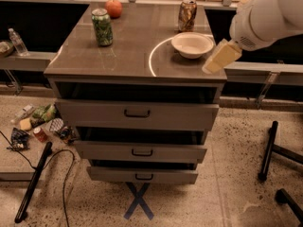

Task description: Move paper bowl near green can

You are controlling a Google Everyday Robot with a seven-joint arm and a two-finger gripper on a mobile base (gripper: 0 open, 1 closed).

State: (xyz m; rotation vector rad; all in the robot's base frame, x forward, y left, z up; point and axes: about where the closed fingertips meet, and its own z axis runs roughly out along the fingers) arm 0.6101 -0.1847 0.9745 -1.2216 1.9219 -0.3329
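Now the hand point(221, 56) hangs at the right of the frame, over the surface's point(123, 56) right edge; spread or pressed together, I can't tell. The paper bowl point(192, 44) sits just left of it, and the green can point(102, 27) stands well apart, upper left.

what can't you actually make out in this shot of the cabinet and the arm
- Arm: cut off by the top and right edges of the camera view; only its end shows, with the pincer beside the paper bowl.
- Drawers: insides dark, hidden behind their fronts, camera view.
- Green can: label text too small to read.
- Floor litter: too small to identify.
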